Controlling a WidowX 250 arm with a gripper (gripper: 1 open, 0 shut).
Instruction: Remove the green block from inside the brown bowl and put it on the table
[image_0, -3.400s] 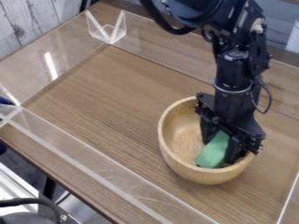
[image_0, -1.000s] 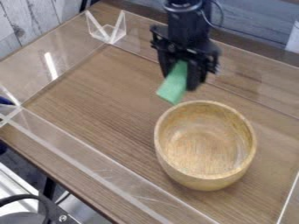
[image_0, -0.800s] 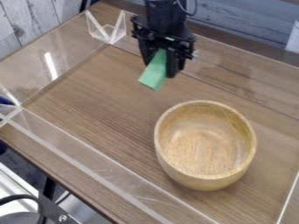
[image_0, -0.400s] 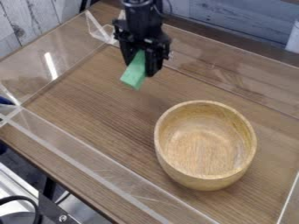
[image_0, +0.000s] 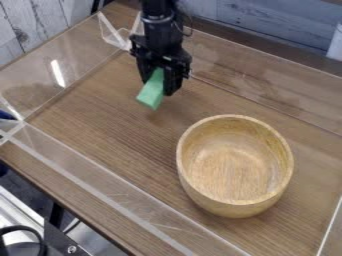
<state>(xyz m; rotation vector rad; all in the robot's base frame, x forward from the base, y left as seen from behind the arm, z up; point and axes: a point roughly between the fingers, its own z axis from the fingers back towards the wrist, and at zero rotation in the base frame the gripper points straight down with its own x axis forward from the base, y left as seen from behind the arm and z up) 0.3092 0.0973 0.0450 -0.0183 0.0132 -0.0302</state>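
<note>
My gripper (image_0: 159, 78) points straight down over the upper middle of the table (image_0: 94, 130), shut on the green block (image_0: 154, 91). The block hangs tilted between the black fingers, its lower end close to the tabletop; whether it touches the wood cannot be told. The brown bowl (image_0: 237, 165) stands empty at the lower right, well apart from the gripper and block.
Low clear acrylic walls (image_0: 80, 175) run along the table's edges, with a clear bracket (image_0: 123, 33) at the back left corner. A pale plank wall lies beyond the left edge.
The gripper has carried the green block up out of the bowl, then leftward and down toward the tabletop. The bowl is now empty and has moved slightly.
</note>
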